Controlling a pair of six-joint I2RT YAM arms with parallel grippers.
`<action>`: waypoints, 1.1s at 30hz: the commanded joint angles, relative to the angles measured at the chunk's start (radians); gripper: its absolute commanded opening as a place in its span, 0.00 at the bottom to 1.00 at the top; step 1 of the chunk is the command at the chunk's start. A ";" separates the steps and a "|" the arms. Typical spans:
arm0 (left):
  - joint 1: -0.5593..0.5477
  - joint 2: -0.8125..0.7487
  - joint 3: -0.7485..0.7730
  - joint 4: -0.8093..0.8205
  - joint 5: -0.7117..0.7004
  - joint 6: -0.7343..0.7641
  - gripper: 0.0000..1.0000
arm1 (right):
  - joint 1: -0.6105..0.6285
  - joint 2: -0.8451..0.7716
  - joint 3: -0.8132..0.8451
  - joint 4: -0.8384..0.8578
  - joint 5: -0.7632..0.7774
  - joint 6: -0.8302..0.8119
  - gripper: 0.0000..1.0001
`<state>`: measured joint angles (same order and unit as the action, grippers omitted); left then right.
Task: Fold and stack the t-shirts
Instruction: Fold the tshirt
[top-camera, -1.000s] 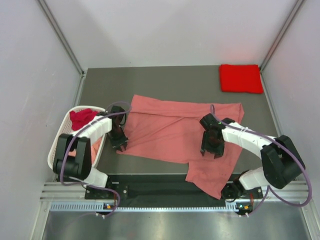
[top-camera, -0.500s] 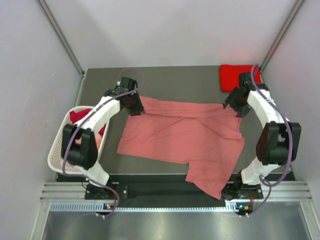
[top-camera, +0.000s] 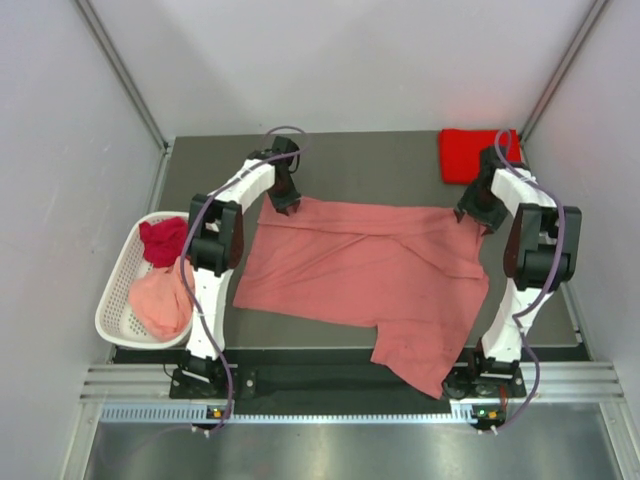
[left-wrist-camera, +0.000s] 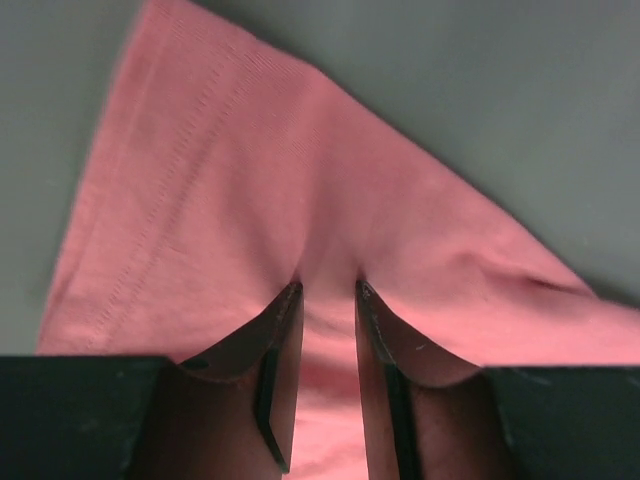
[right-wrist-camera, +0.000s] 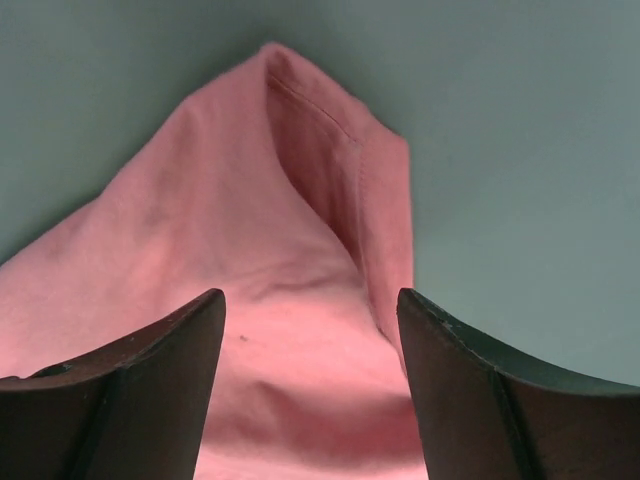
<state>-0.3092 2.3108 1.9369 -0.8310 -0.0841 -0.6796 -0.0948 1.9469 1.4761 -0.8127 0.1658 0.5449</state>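
Both arms have swung from nearer parts of the salmon pink cloth t-shirt (top-camera: 365, 265) up to its far edge, and my left one has since slid a little rightwards along that edge. My left gripper (top-camera: 287, 202) sits on the shirt's far-left corner. Its fingers (left-wrist-camera: 250, 350) are drawn narrow, with the cloth lying under the gap between the tips. My right gripper (top-camera: 472, 214) is over the far-right corner. Its fingers (right-wrist-camera: 130, 390) are spread wide and the hemmed corner lies under the gap, not gripped. The shirt itself lies spread out on the dark grey table (top-camera: 380, 160). Just beyond its far-right corner I see a folded bright red cloth t-shirt (top-camera: 482, 157). Left of the salmon shirt, a white slotted plastic basket (top-camera: 116, 292) holds a bundled dark crimson shirt (top-camera: 163, 240) and a pale pink shirt (top-camera: 160, 305).
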 joint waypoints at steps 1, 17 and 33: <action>0.030 0.016 -0.024 -0.017 -0.026 -0.037 0.33 | -0.006 0.038 0.061 0.104 0.014 -0.069 0.70; 0.143 0.203 0.111 0.121 0.080 -0.074 0.33 | 0.050 0.368 0.461 0.129 -0.097 -0.048 0.70; 0.087 -0.095 0.159 -0.003 -0.003 0.095 0.41 | 0.017 0.020 0.450 -0.278 0.133 -0.122 0.93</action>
<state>-0.1970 2.4145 2.1540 -0.8078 0.0067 -0.6552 -0.0689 2.1544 1.9675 -0.9901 0.2211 0.4534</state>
